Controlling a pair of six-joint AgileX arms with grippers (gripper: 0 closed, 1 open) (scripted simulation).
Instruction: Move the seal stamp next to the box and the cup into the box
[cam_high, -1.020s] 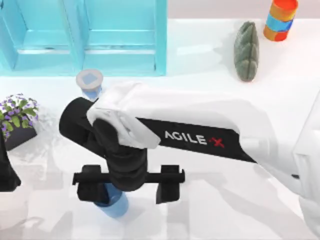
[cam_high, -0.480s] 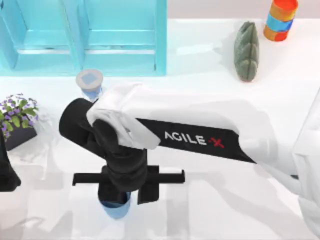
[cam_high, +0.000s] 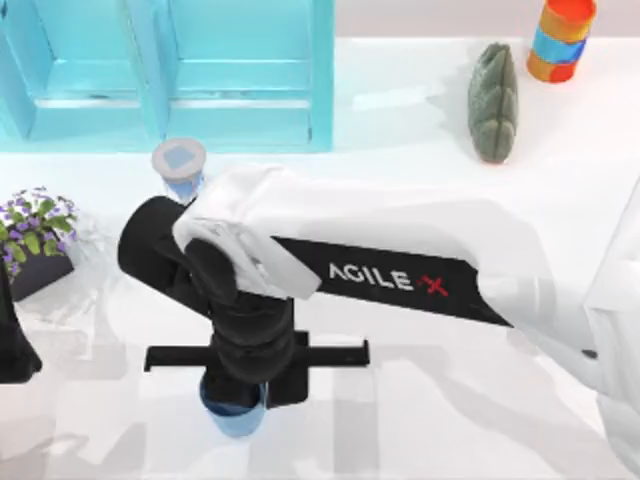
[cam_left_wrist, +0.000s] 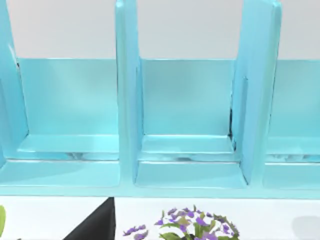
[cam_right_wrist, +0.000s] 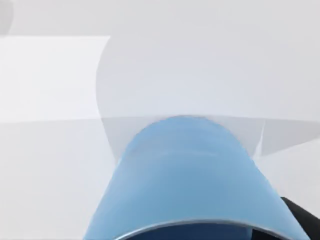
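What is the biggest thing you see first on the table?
The right arm, big and white and black, stretches across the middle of the table from the right. Its right gripper is closed around the blue cup near the front edge. Behind them, at the back left, stands the turquoise box with open compartments.

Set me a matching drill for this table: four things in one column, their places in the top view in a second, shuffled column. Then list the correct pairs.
Things:
1. cup
2. striped cylinder
3. flower pot
4. turquoise box

Places:
A. far right corner
B. far left, along the back of the table
C. near edge, under the right gripper
D. left edge, in front of the box

Pairs: 1-C, 2-A, 3-D, 4-B
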